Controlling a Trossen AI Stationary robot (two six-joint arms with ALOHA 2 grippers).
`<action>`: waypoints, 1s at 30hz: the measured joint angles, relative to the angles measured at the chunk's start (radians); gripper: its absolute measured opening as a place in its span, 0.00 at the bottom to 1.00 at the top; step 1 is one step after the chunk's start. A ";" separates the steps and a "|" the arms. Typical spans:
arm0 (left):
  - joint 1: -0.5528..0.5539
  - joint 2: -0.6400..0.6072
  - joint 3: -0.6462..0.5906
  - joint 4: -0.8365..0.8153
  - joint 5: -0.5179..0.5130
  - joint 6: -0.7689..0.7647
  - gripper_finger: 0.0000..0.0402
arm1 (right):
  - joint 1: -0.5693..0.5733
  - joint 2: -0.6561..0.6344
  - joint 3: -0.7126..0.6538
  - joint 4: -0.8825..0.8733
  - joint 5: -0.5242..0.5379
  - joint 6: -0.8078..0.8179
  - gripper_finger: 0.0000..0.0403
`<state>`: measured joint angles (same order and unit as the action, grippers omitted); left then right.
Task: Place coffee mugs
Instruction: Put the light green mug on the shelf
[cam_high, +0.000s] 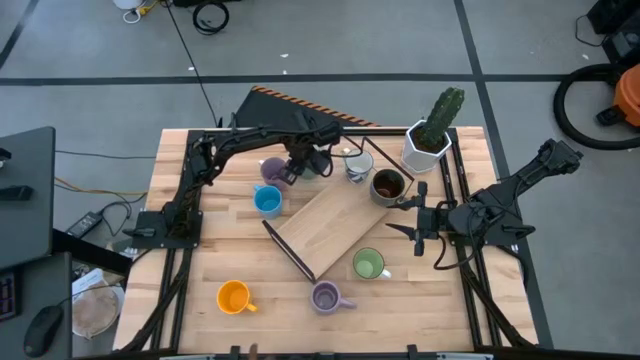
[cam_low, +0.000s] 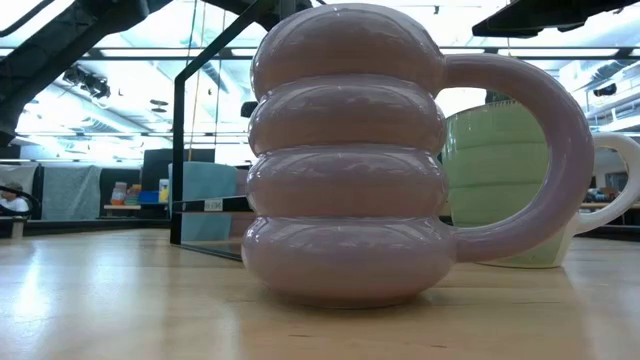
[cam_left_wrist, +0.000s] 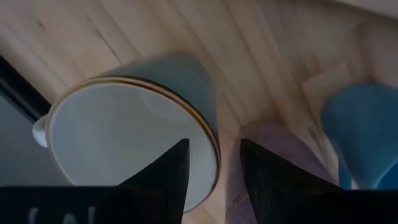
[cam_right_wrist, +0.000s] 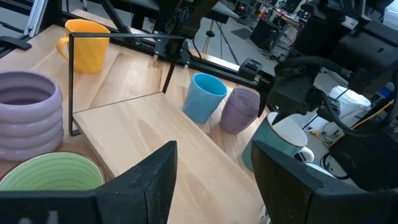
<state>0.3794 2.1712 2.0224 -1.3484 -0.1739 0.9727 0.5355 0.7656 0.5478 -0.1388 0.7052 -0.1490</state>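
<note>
Wooden bench (cam_high: 200, 225), mugs scattered around the slanted board (cam_high: 335, 225).
We judge our left pincer (cam_high: 318, 163), at twelve o'clock, fingers apart astride a white mug's (cam_left_wrist: 134, 140) rim, mid-pick; next: clamp, lift. Right pincer (cam_high: 412, 217) waits parted at three o'clock.

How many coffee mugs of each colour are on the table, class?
Lilac purple mugs: 2
White/grey mugs: 2
Blue mug: 1
Green mug: 1
Orange mug: 1
Dark brown mug: 1
Total: 8
</note>
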 joint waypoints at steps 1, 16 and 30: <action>0.003 0.000 0.000 -0.001 0.000 0.023 0.37 | 0.000 0.000 0.000 0.000 0.000 0.000 0.52; 0.029 0.011 0.000 -0.017 -0.002 0.169 0.37 | 0.000 0.000 0.000 -0.012 0.000 0.016 0.52; 0.035 0.037 -0.001 -0.003 -0.039 0.165 0.32 | 0.000 0.000 0.000 -0.013 0.000 0.016 0.52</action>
<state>0.4144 2.2086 2.0212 -1.3517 -0.2131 1.1374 0.5357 0.7654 0.5476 -0.1523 0.7052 -0.1329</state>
